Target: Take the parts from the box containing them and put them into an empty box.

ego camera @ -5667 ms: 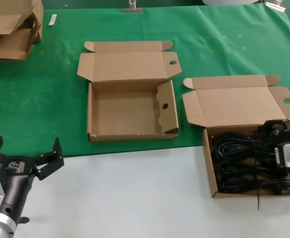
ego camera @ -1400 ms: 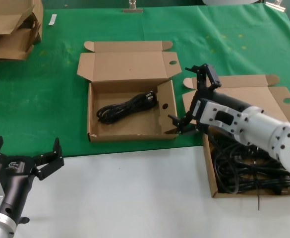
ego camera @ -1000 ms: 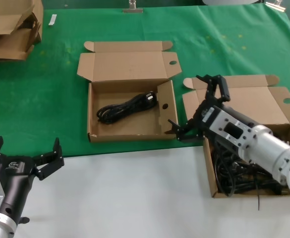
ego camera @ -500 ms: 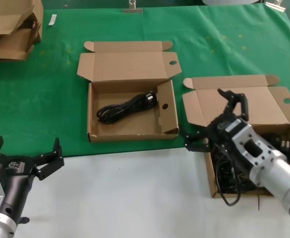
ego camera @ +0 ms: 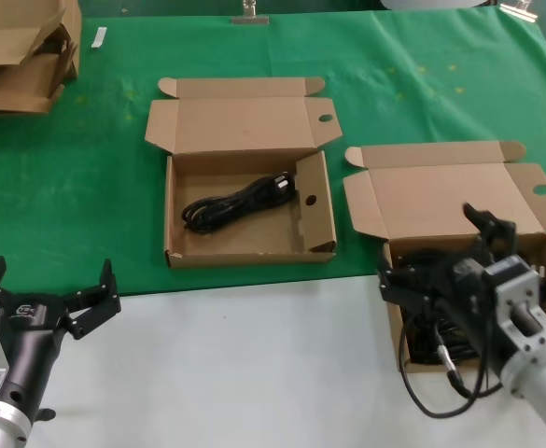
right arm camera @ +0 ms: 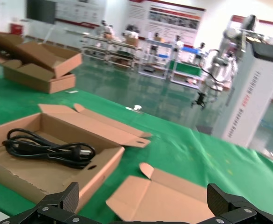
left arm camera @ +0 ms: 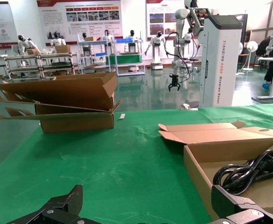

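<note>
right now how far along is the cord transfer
Done: one coiled cord lies in the squarer box.

In hand: nothing yet. The right gripper hangs open and empty over the wider box; a loop of the arm's own cable hangs over that box's front edge.

Left: the tangle of cords in the wider box. The left gripper sits open, parked near the table's front.

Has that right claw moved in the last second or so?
Yes. The right gripper has pulled back from beside the squarer box with one cord in it, to over the wider box.
</note>
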Motion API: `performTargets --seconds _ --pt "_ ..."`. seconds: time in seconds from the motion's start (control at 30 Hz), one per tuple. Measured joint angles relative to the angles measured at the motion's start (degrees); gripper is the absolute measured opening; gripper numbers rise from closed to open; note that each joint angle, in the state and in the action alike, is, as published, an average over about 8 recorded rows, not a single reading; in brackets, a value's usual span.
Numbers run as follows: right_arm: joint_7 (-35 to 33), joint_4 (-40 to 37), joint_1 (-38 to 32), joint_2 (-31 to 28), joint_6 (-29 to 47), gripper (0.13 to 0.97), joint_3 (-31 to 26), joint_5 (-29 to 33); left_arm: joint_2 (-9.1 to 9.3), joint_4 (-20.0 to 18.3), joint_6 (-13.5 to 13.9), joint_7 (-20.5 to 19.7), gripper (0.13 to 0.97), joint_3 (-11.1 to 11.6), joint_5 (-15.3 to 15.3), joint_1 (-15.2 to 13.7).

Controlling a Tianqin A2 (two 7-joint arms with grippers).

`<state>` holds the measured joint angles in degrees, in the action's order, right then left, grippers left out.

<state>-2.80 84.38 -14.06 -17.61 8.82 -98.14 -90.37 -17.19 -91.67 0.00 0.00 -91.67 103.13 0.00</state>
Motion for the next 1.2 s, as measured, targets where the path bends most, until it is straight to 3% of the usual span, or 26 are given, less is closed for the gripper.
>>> performTargets --seconds 0.57,1.2 --pt "2.3 5.9 11.4 0.3 -7.1 0.966 5.2 -10.3 0.00 0.0 0.0 0.0 0.966 0.0 0.0 0.0" --pt "2.5 6.4 12.3 0.4 -7.7 0.966 5.7 -11.1 0.00 0.0 0.0 0.0 0.966 0.0 0.0 0.0"
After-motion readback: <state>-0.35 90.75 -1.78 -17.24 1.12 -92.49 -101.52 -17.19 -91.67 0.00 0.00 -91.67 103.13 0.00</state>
